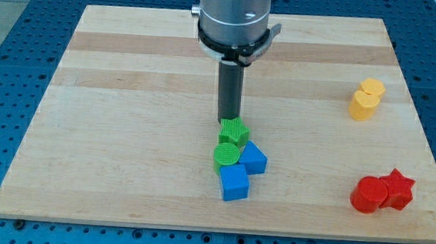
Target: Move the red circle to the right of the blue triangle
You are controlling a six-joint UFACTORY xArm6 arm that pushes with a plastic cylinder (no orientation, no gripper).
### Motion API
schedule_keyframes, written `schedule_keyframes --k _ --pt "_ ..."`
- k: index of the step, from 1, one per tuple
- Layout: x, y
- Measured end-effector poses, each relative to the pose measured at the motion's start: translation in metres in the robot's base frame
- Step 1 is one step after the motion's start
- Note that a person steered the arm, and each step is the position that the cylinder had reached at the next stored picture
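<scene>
The red circle (368, 194) lies near the view's bottom right, touching a red star (397, 189) on its right. The blue triangle (253, 157) sits near the board's bottom centre in a tight cluster with a blue cube (234, 182), a green circle (226, 156) and a green block (234, 132). My tip (228, 120) stands just above the green block at the cluster's top, seeming to touch it, far to the left of the red circle.
A yellow block pair (366, 98) stands at the view's right, above the red blocks. The wooden board (128, 93) ends at a blue perforated table on all sides.
</scene>
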State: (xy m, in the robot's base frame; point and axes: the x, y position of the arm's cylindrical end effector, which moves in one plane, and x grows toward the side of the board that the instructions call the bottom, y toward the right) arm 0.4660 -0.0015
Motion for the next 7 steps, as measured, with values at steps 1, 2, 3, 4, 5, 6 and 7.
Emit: schedule_keyframes --k 1,2,3,4,5,6,7 --pt "0.004 0.003" --pt "-0.003 0.014" --pt "-0.004 0.048" --pt "0.035 0.107" --pt "0.101 0.161" --pt "0.109 0.174" --pt "0.087 0.189"
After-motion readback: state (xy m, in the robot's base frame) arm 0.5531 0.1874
